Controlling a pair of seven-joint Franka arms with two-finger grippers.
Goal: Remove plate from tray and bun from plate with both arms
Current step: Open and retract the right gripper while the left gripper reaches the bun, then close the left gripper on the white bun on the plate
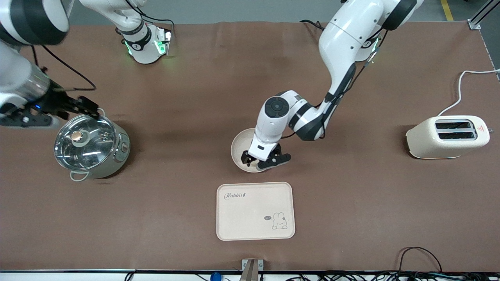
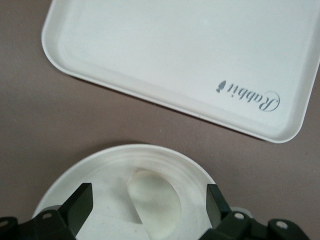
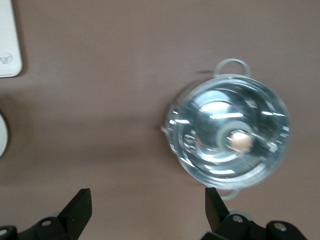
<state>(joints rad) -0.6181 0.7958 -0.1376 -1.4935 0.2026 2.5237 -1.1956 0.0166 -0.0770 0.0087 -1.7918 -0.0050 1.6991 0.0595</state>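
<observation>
Brown table [image 1: 351,203]: only left wrist shows bun [image 2: 154,204].

Brown table [image 1: 175,218] — grey floor [image 1: 242,9], perhaps.

Cream rabbit tray [image 1: 255,211] near the front edge of the brown table [image 1: 187,97]. Steel pot with glass lid [image 1: 90,146] toward right arm's end, cream toaster [image 1: 448,136] toward left arm's end, white cord [image 1: 461,88] trailing from it.
</observation>
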